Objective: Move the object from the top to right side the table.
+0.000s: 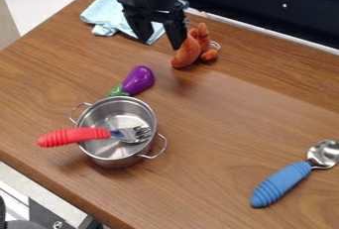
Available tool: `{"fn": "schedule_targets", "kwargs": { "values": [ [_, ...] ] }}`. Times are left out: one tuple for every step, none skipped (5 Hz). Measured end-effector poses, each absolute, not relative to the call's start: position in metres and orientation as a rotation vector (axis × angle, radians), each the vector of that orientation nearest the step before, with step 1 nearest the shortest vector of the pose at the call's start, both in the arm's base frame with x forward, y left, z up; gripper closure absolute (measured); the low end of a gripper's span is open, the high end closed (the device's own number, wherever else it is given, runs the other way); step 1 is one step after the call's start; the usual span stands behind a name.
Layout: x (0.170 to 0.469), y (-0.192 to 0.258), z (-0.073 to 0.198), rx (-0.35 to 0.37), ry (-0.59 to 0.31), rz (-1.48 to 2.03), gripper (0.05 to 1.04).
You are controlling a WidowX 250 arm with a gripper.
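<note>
At far centre of the counter (212, 119), the claw (161, 45) is spread wide w/ nothing seen btwn its fingers, the orange plush (188, 53) just R of its right-hand finger in view, touching or not can't tell. Prob. early on: grasp, carry R and set-down all left to do. Far edge has the dark panel (248, 0) close behind, so carry should stay near side of it; room R runs btwn that & the blue-handled spoon (281, 184), w/ the pot (116, 158) well off near L.
</note>
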State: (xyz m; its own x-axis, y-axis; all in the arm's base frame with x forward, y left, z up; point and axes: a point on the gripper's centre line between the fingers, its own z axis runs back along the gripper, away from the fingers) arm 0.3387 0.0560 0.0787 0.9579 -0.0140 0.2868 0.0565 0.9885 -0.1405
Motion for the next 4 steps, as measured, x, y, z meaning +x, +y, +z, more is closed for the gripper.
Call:
{"fn": "schedule_targets", "kwargs": {
  "values": [
    [0.336,0.055,0.067,-0.158,-0.253,-0.029,0.085],
    [0.351,0.049,0.066,-0.155,-0.245,-0.046,0.085],
    [0.368,0.039,0.068,-0.161,-0.283,-0.051,0.085],
    [0.383,0.033,0.062,-0.126,-0.298,-0.025,0.085]
  ]
}}
